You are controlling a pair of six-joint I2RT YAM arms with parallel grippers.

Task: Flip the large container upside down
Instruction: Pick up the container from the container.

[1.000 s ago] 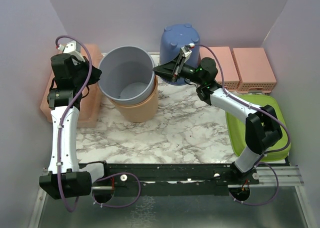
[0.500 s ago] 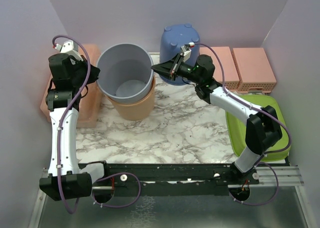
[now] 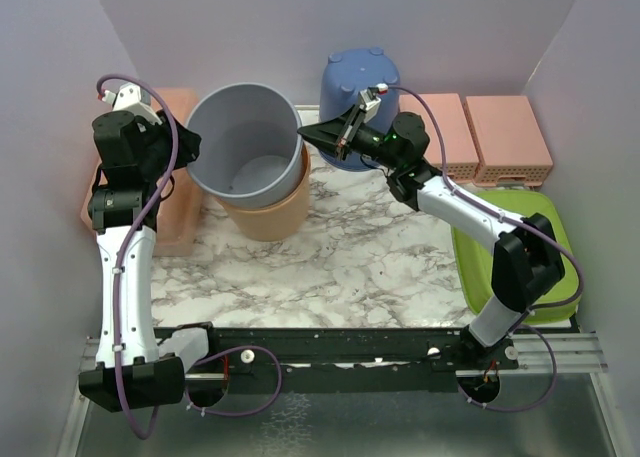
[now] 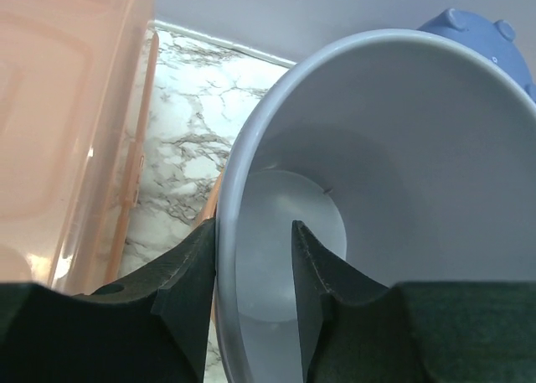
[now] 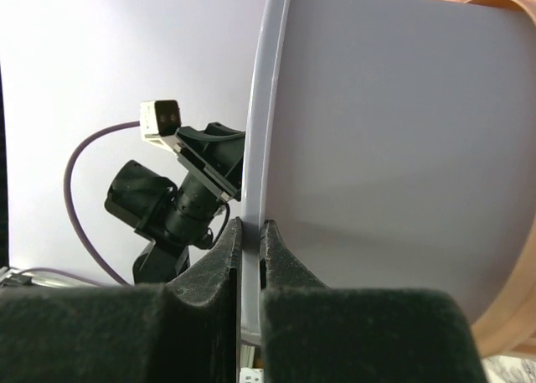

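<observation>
The large grey container (image 3: 245, 127) sits mouth-up, nested in an orange container (image 3: 280, 217) and tipped a little. My right gripper (image 3: 303, 132) is shut on its right rim; in the right wrist view the gripper (image 5: 252, 224) pinches the thin rim of the grey wall (image 5: 394, 148). My left gripper (image 3: 193, 152) is at the left rim, open. In the left wrist view the gripper (image 4: 253, 228) straddles that rim, one finger outside against it and one inside, apart from the wall (image 4: 402, 148).
A blue container (image 3: 358, 77) stands upside down just behind my right gripper. A salmon lidded box (image 3: 185, 207) lies at the left wall, two pink blocks (image 3: 510, 137) at back right, a green tray (image 3: 470, 257) at the right.
My right gripper has shut on the grey container's rim. My left gripper has let go and opened. The grey container has shifted slightly left and back.
</observation>
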